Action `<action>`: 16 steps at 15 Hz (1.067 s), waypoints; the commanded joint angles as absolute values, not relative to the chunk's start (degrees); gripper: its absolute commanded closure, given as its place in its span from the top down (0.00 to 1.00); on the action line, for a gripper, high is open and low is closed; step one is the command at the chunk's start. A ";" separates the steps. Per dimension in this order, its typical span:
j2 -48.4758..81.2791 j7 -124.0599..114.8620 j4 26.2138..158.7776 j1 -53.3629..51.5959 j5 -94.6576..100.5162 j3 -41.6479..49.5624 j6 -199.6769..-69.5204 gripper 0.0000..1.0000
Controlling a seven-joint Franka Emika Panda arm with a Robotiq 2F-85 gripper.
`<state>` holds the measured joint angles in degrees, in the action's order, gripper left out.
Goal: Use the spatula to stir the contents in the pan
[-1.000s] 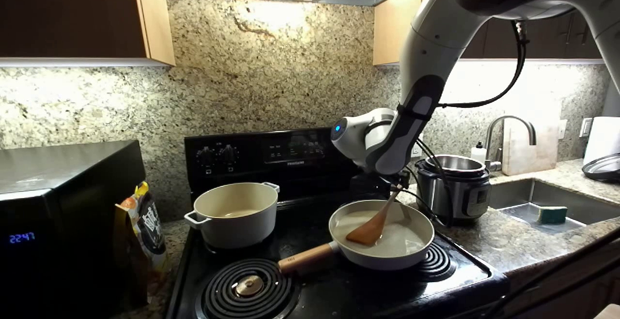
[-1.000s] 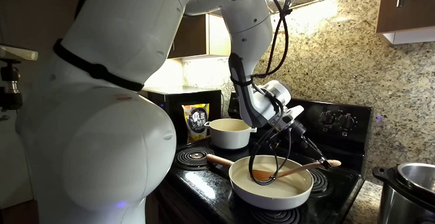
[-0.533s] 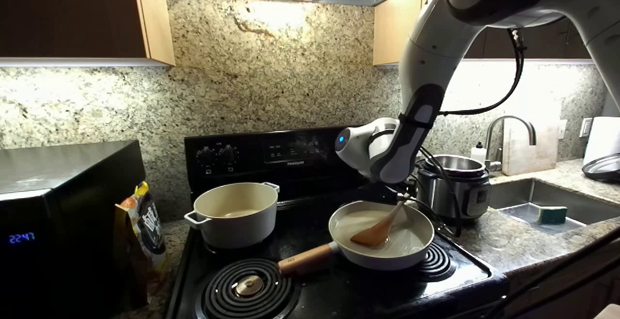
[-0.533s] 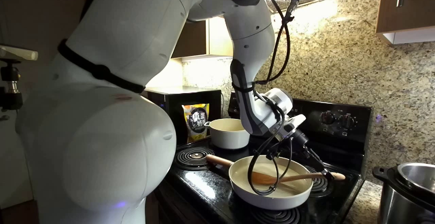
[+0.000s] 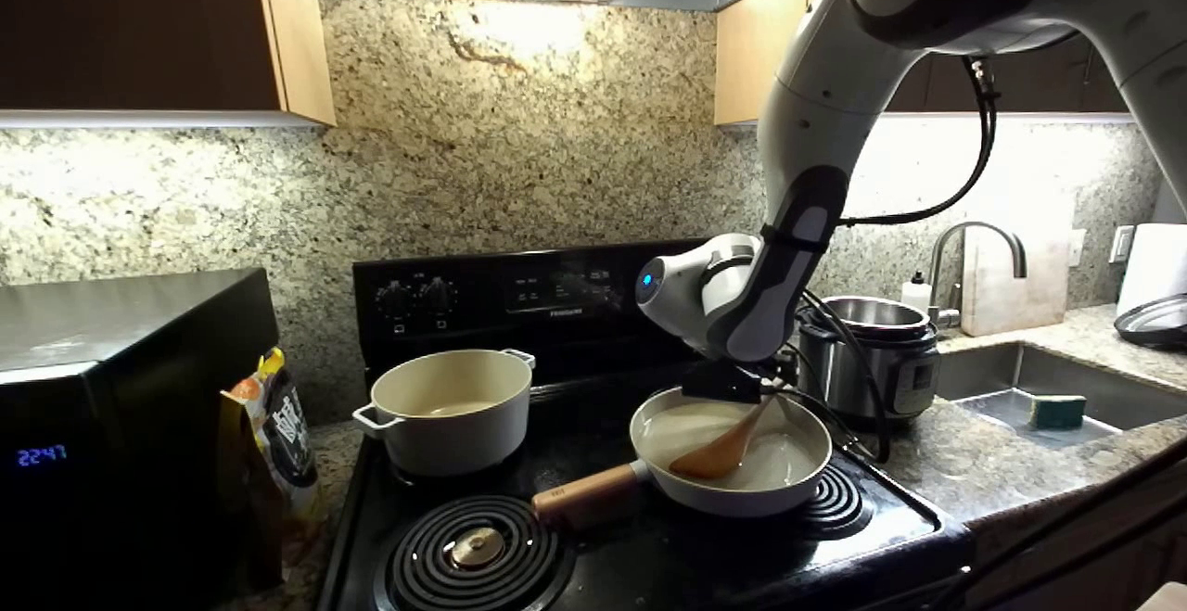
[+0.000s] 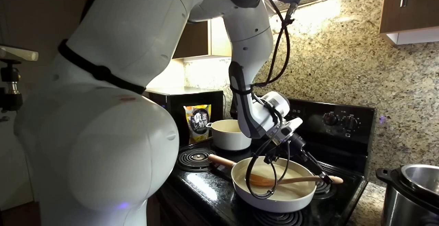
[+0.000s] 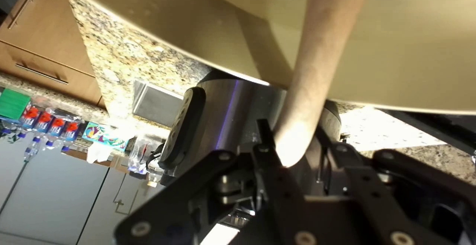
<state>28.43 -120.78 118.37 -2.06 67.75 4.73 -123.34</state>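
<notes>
The orange-brown wooden spatula (image 5: 712, 456) lies tilted in the pan (image 5: 742, 502), blade down inside it and handle over the rim. Both show in both exterior views, the spatula (image 6: 261, 180) partly behind hanging cables and the pan (image 6: 271, 204) whole in outline. The contents (image 5: 784, 464) are a pale whitish layer around the blade. My gripper (image 6: 325, 178) is shut on the spatula's handle near its end, just beyond the rim. In the wrist view the gripper's fingers (image 7: 293, 128) stand on either side of the pale handle (image 7: 321, 55); the blade is out of that view.
A deeper cream pot (image 5: 454, 439) stands on the back burner beside the pan. A steel pot (image 5: 872, 375) stands close on the counter and shows near the fingers in the wrist view (image 7: 227, 115). The pan's wooden handle (image 5: 589, 494) reaches over the front burner. Black cables (image 6: 252, 181) hang over the pan.
My gripper has moved down with the spatula, so the handle lies lower and flatter over the rim. The blade has shifted slightly within the pan. The pan stays in place.
</notes>
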 commanded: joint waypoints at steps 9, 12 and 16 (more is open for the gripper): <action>28.62 -133.34 114.84 -6.37 73.71 2.60 -108.94 0.11; 28.99 -134.50 114.52 -5.77 73.82 2.44 -105.73 0.11; 29.11 -135.44 115.30 -5.31 73.74 2.35 -102.27 0.11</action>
